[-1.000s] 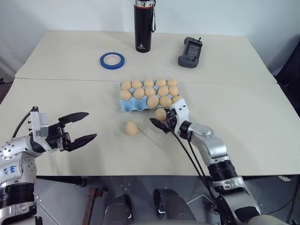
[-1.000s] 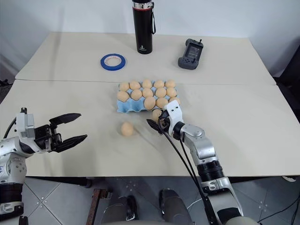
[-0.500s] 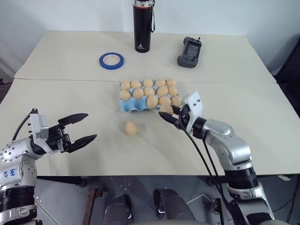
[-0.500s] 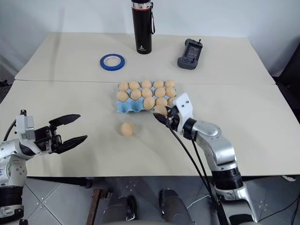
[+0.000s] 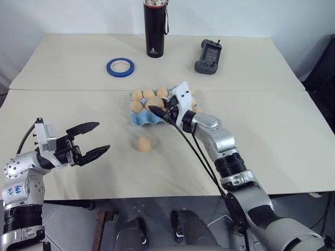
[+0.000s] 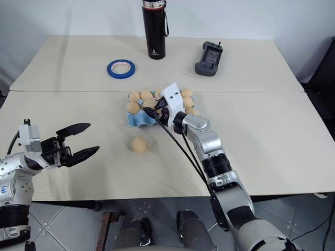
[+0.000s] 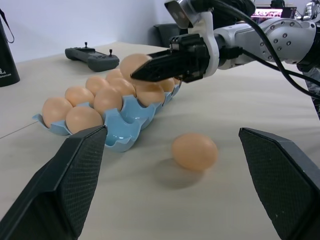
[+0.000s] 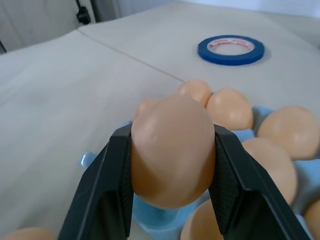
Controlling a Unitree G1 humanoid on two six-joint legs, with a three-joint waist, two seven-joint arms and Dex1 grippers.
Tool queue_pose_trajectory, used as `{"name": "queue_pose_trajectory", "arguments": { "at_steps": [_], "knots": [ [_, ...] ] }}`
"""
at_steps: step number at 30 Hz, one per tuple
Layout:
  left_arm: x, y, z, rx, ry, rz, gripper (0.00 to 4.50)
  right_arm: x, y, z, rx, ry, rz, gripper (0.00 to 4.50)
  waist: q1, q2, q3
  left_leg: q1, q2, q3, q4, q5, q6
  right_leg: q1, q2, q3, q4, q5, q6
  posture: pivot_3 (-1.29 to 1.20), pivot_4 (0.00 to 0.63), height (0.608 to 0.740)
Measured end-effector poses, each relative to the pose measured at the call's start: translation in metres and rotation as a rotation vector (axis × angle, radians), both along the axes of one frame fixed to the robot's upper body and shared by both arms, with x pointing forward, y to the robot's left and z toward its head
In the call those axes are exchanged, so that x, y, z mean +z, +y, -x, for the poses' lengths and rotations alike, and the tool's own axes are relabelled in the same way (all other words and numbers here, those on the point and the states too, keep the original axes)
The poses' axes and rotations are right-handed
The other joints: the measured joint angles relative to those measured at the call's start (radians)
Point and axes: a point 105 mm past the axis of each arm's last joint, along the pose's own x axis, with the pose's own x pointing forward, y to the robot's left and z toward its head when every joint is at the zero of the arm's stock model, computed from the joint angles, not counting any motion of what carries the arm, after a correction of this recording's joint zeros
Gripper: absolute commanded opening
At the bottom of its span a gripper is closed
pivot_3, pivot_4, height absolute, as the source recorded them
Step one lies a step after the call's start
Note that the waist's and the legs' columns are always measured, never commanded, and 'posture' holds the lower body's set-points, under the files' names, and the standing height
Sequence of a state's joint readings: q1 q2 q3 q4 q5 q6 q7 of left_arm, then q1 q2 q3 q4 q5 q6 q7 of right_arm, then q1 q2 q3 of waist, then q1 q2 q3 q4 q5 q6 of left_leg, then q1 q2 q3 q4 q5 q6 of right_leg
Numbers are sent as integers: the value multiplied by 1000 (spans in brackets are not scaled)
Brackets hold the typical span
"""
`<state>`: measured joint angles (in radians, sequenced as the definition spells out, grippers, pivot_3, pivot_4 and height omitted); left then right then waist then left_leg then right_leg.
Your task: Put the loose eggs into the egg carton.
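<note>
The light blue egg carton [image 5: 140, 120] lies mid-table with tan eggs in most of its cups. My right gripper [image 5: 158, 109] hovers over the carton's near left part, shut on one egg [image 8: 172, 150]; that held egg [image 7: 133, 64] hangs just above the eggs in the carton. One loose egg [image 5: 143, 144] rests on the table in front of the carton, also seen as a loose egg [image 7: 195, 151] between my left fingers' line of sight. My left gripper [image 5: 103, 136] is open and empty, well to the left of that egg.
At the back of the table stand a black bottle [image 5: 154, 29], a blue tape roll [image 5: 120, 66] and a black controller [image 5: 207, 55]. A seam [image 5: 63, 89] between two tabletops runs just behind the carton.
My right gripper closed on the egg beside the carton's near right corner, then lifted it up and leftward over the carton. The left arm stayed still.
</note>
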<state>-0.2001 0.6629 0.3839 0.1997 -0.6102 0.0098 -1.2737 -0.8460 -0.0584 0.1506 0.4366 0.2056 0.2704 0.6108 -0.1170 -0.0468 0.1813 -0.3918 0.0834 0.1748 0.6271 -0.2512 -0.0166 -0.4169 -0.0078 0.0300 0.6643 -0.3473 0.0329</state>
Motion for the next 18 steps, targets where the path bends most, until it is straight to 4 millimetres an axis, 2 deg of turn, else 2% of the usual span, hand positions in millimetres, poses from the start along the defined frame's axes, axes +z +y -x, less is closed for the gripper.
{"name": "queue_pose_trajectory", "arguments": {
  "at_steps": [4,9,12,18],
  "knots": [
    [-3,3,3,15,10,3,4500,0,6,-1,12,-12,8,1614,0,0,0,0,0,0,0,0,0,0,0,0,1,0,0,0,150,740],
    [0,1,4,14,-6,1,4500,-4,18,1,48,-4,31,3254,1,0,0,1,0,0,1,1,0,0,0,0,4,0,0,0,150,740],
    [0,1,4,17,-6,3,4500,-5,20,3,62,-6,42,4395,0,0,0,1,0,0,1,1,-1,0,0,0,4,0,-1,0,150,740],
    [1,2,3,28,-6,5,4500,-3,14,3,74,-19,60,4483,0,0,0,1,0,0,0,1,-1,0,0,0,4,0,-1,0,150,740]
  ]
}}
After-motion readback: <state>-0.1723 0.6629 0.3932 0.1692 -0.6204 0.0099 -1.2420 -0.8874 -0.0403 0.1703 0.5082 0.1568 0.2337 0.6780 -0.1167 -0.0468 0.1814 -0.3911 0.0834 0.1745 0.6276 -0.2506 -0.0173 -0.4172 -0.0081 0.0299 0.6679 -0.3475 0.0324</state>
